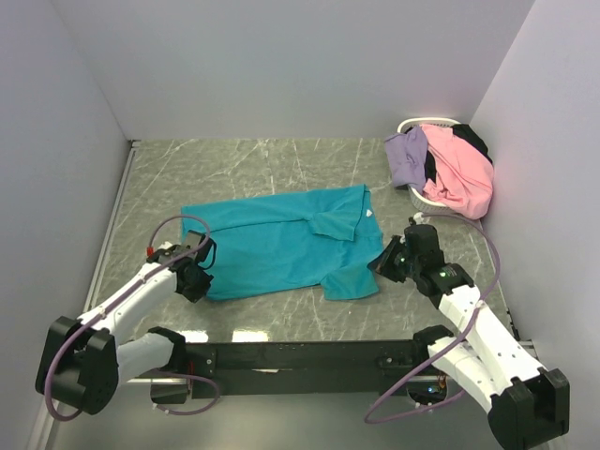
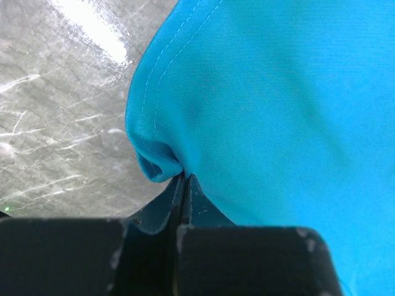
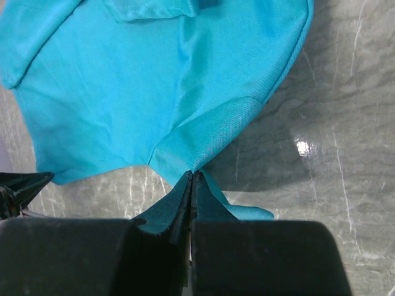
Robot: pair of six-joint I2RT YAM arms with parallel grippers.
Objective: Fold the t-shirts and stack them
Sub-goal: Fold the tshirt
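1. Through the overhead camera I see a teal t-shirt (image 1: 281, 244) lying mostly flat near the middle of the grey marbled table (image 1: 234, 169). Its neck opening points right, and one sleeve is folded over on top of the body.
2. My left gripper (image 1: 199, 272) is at the shirt's left edge, close to the corner nearest the arms. In the left wrist view its jaws are pressed together on a bunched fold of teal cloth, and the stitched hem curves away above them.
3. My right gripper (image 1: 386, 261) is at the shirt's right edge, beside the nearer sleeve. In the right wrist view its jaws are pinched tight on a small tab of teal fabric, and the rest of the cloth fans out over the table beyond.
4. Both arms reach in low from the near edge, one on each side of the shirt.
5. In the far right corner a white wire-rimmed basket (image 1: 422, 199) holds a heap of clothes. A pink shirt (image 1: 459, 169) lies on top, a lavender shirt (image 1: 406, 155) drapes over the left rim, and a black garment (image 1: 473, 141) shows behind them.
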